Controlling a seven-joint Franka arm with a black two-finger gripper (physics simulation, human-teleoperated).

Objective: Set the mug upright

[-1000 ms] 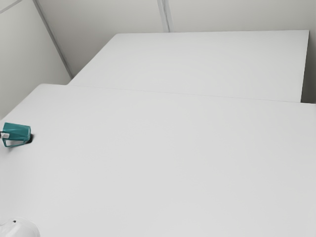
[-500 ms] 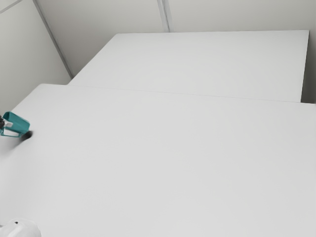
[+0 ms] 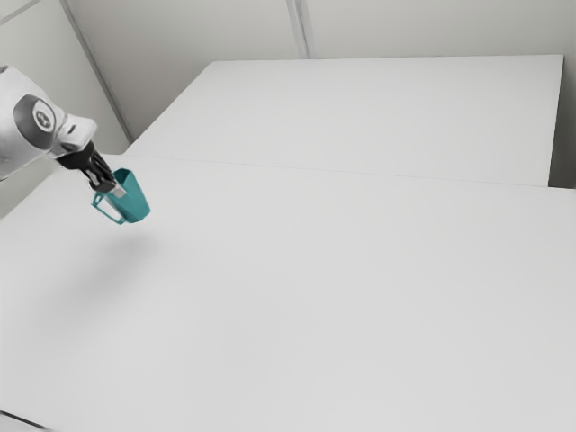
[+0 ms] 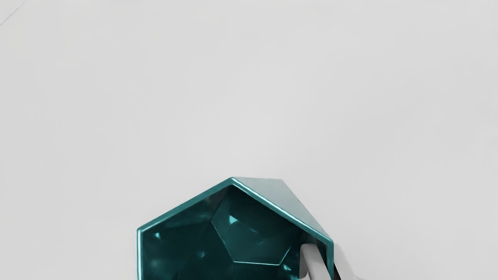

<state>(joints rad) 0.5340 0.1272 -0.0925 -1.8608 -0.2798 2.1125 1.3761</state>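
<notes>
Mug (image 3: 134,202) hangs tilted, pinched by the gripper (image 3: 117,189), which slants down toward the exterior view's right.

The white arm (image 3: 20,126) enters at the exterior view's left, its black pincer (image 3: 115,190) slanting downward, fingers close together.

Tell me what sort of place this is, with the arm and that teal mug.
Likely a plain indoor robot workspace, perhaps a lab. A white robot arm reaches over a broad white table, its gripper holding the teal mug, with pale walls behind.
</notes>
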